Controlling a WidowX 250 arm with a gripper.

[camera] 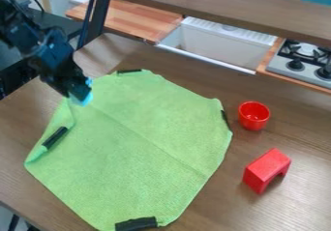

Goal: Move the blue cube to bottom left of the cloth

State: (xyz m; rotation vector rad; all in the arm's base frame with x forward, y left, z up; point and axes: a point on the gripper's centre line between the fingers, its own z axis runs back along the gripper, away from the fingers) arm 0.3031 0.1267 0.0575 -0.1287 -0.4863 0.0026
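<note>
At the upper left, the gripper hangs over the upper-left edge of the green cloth. A bright light-blue patch shows at its lower end, against the cloth's edge; whether this is the blue cube or part of the gripper I cannot tell. The cloth lies spread on the wooden table, with black clips or strips along its edges and a fold at its left side.
Right of the cloth stand a small red cup and, nearer the front, a red arch block. A raised wooden shelf crosses the top, with a white sink and a stove behind the table.
</note>
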